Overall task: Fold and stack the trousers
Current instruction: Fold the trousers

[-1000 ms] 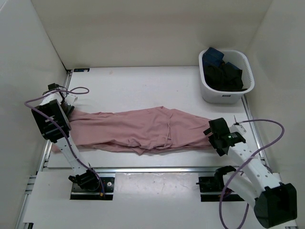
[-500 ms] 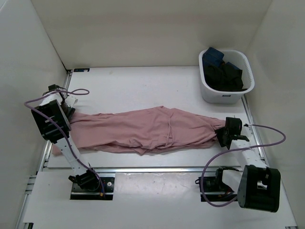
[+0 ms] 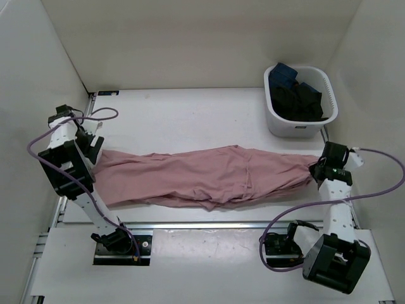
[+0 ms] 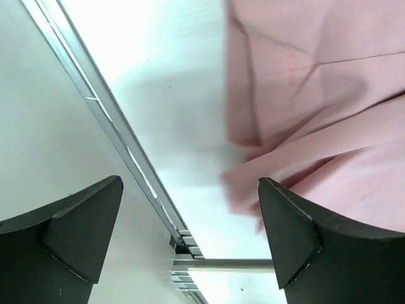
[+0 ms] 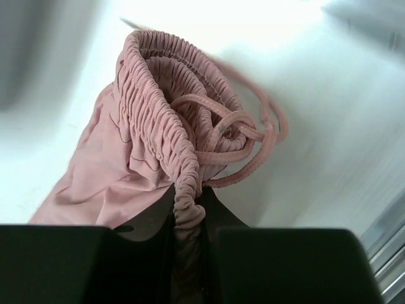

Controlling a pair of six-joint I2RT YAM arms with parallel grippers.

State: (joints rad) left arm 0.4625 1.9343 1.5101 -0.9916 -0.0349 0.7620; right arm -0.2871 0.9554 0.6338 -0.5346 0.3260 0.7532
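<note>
The dusty-pink trousers point(image 3: 209, 177) lie stretched left to right across the white table, legs toward the left, gathered waistband point(image 5: 158, 101) and drawstring point(image 5: 243, 136) at the right end. My right gripper point(image 3: 314, 168) is shut on the waistband, the bunched elastic pinched between its jaws point(image 5: 188, 218). At the left end my left gripper point(image 3: 95, 142) stands open just above the table, beside the leg ends point(image 4: 304, 126), with nothing between its fingers point(image 4: 288, 228).
A white basket point(image 3: 281, 123) holding dark navy and black clothes stands at the back right. White walls close in the table on the left, back and right. A metal rail point(image 4: 126, 145) runs along the table's left edge.
My right gripper shut on the waistband and drew it right toward the table edge, stretching the trousers. My left gripper opened, let go of the leg ends and drew back a little.
</note>
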